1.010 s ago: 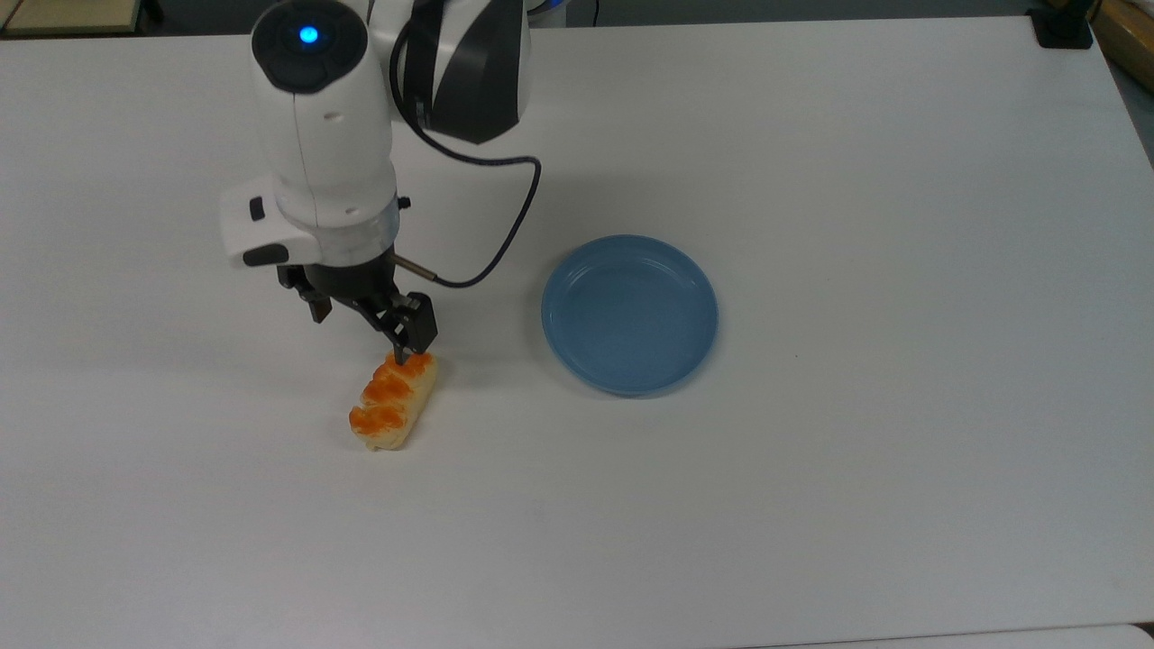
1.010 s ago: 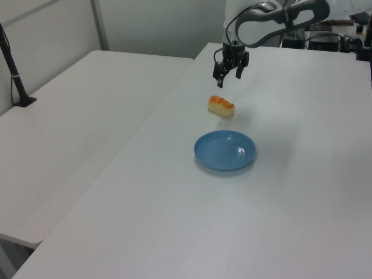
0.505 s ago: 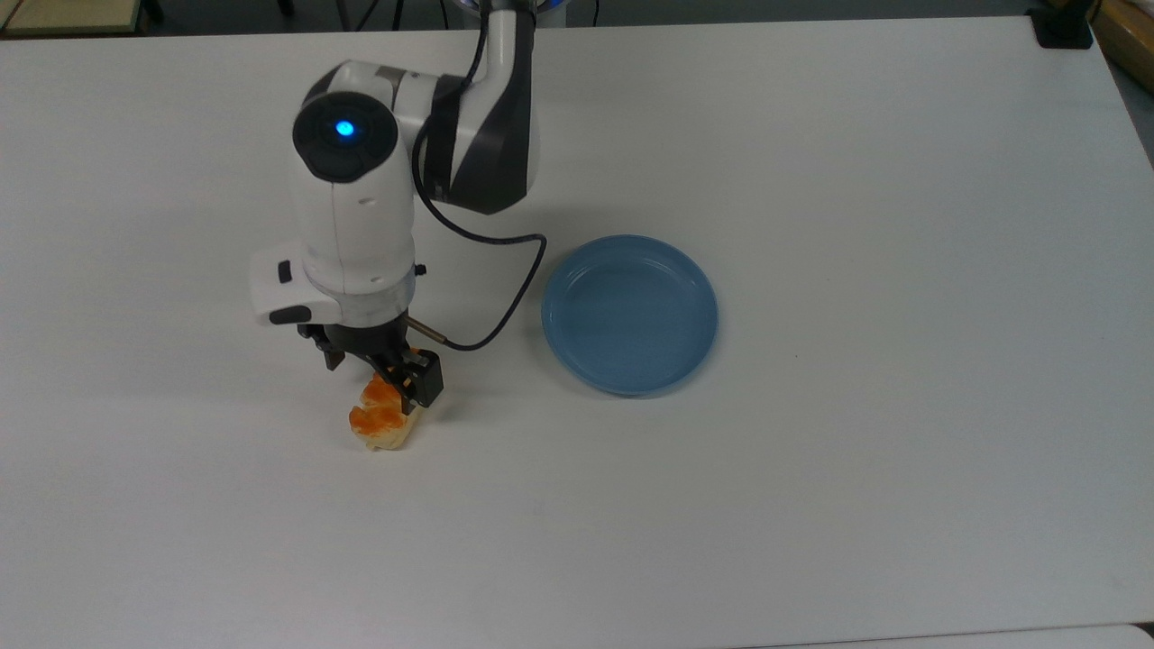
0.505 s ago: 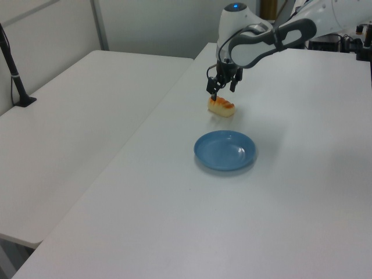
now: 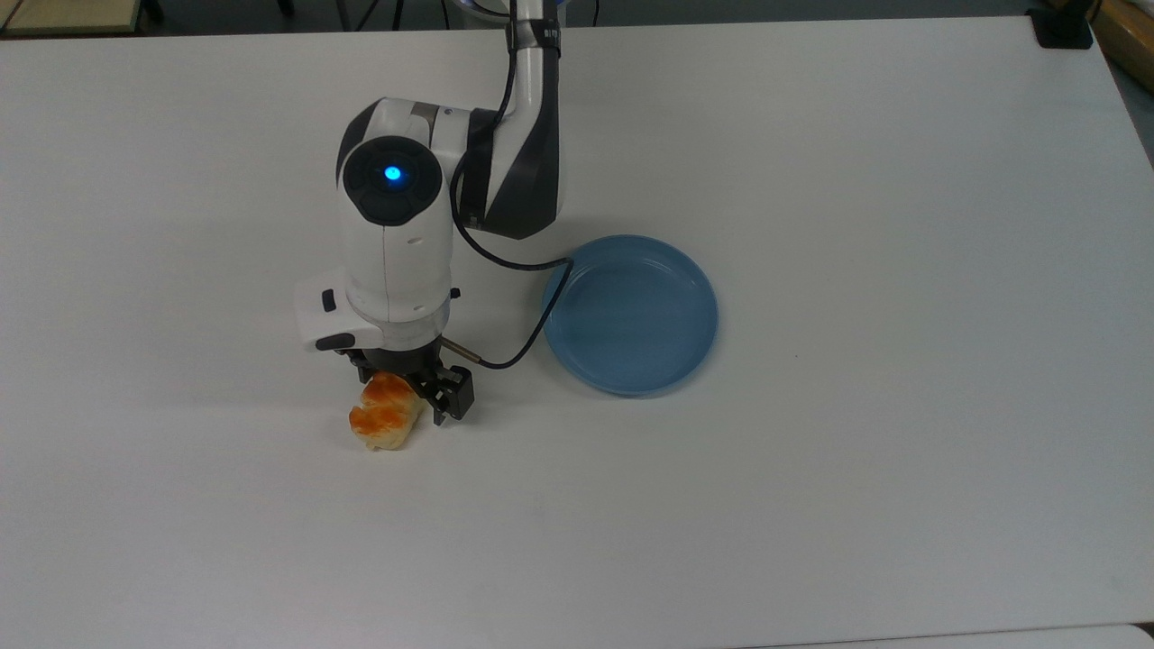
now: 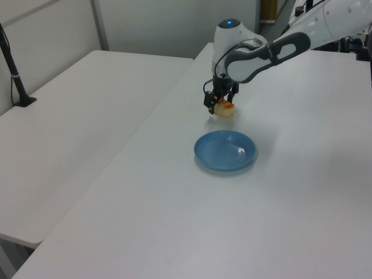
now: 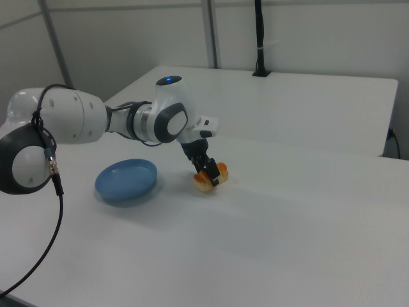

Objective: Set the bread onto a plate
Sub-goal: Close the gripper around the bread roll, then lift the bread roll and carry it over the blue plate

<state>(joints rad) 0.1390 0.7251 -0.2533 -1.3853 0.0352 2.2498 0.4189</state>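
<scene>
From my station I see the end effector (image 5: 413, 389) lowered onto the bread (image 5: 388, 413), with its fingers spread wide and placed on both sides of the roll's far end; one dark finger (image 5: 453, 401) stands on the top view's right of the roll, the other is mostly hidden under the wrist. I cannot tell if the fingers already touch the bread. The bread lies on the white tabletop (image 5: 811, 496), its long side running diagonally in the top view, and its glazed orange-brown top faces up. In the left view the end effector (image 6: 218, 103) covers part of the bread (image 6: 225, 110), and in the right view the end effector (image 7: 208, 174) sits over the bread (image 7: 211, 180) with the roll's orange part visible between the fingers. The plate (image 5: 629, 314), light blue and round, rests on the tabletop to the top view's right of the bread, near it but apart. In the left view the plate (image 6: 225, 150) is in front of the bread, and in the right view the plate (image 7: 126, 179) is on the right view's left of it. A black cable (image 5: 523, 335) hangs from the wrist and passes just beside the plate's rim in the top view.
</scene>
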